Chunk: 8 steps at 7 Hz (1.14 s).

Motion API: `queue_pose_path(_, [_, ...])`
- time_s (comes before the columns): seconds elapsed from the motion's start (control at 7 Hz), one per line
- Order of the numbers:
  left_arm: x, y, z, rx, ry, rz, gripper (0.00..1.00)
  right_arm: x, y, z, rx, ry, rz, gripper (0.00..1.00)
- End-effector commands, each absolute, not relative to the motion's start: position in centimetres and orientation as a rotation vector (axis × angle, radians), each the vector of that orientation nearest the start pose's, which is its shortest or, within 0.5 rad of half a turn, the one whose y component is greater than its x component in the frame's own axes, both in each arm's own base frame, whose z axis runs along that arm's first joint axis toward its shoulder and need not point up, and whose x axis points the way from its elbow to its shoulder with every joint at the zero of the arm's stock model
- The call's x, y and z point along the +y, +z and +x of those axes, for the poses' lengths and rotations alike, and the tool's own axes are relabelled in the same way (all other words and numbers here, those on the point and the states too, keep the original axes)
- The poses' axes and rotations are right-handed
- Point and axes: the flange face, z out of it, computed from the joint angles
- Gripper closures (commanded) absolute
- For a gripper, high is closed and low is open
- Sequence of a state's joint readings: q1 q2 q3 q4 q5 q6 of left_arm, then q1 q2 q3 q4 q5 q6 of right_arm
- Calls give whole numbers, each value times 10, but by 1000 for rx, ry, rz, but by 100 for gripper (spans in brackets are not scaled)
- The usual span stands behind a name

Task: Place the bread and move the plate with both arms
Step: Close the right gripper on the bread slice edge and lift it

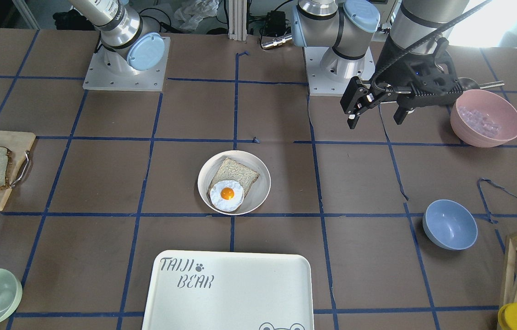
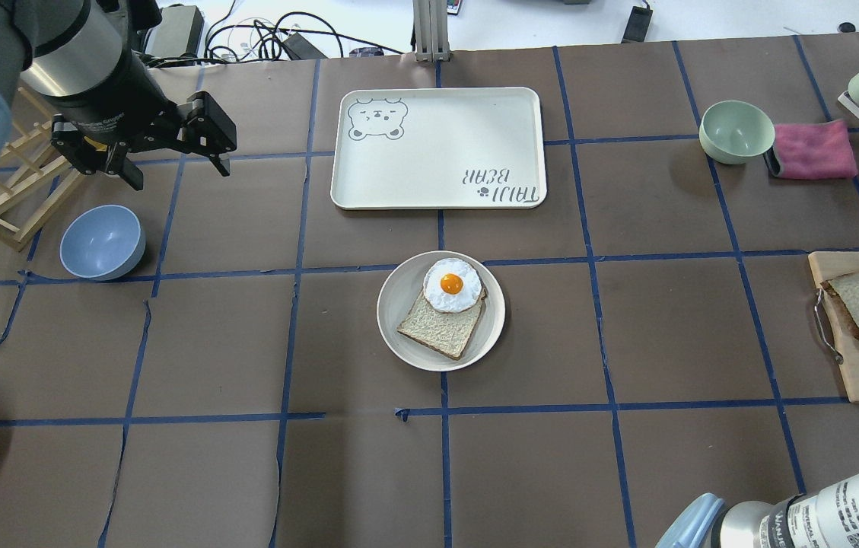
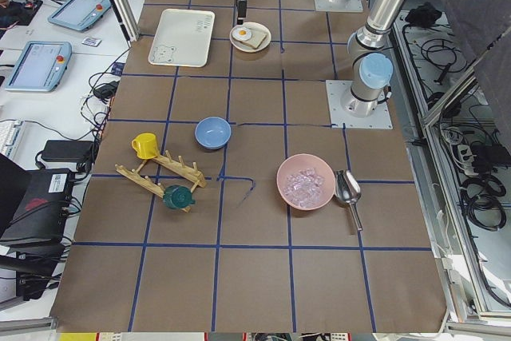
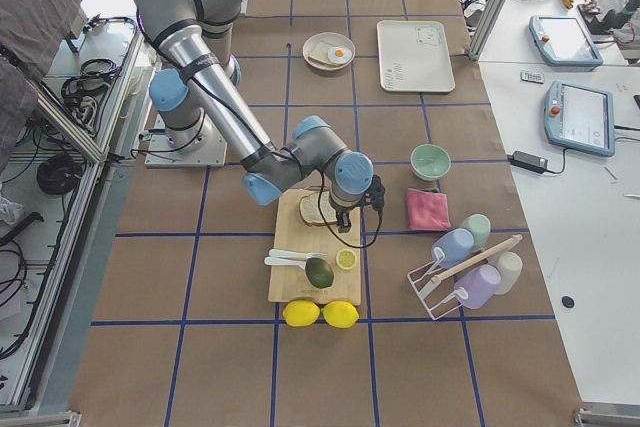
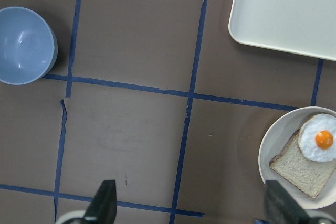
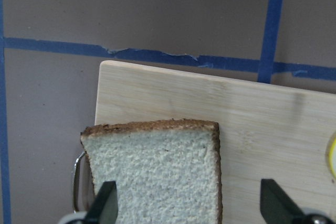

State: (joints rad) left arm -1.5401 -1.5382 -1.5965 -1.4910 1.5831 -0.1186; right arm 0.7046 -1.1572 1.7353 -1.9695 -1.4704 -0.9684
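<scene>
- Bread (image 6: pixel 157 171): lies flat on the wooden board (image 6: pixel 262 114) at the surface's right end, well apart from the plate.
- Right pincer (image 6: pixel 189 205): spread wide above the bread and holding nothing, apparently placed to descend and grip it.
- Plate (image 2: pixel 391 320): mid-surface, carrying the egg-topped slice (image 2: pixel 444 323) that the bread should cover.
- Left pincer (image 2: pixel 178 175): wide and empty, off near the blue bowl (image 2: pixel 102 242), leaving the plate unobstructed.
</scene>
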Motion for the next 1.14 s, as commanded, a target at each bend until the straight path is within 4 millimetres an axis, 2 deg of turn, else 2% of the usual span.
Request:
queue_pose_path(0.0, [-490,499,-117,3121,-133,-233,0,-476,195,-357,2874,34,-98,21])
queue_pose_path(0.14, [-489,501,-116,3121,-140,-236,0,-474,195,-360,2873,30,-109,35])
queue_pose_path(0.43, [-488,500,-117,3121,-138,-233,0,-473,198,-359,2878,40,-120,73])
queue_pose_path(0.86, [-487,503,-116,3116,-145,-236,0,-472,195,-361,2879,45,-127,97])
queue_pose_path(1.0, [-487,503,-116,3118,-147,-236,0,-472,194,-360,2872,42,-165,98])
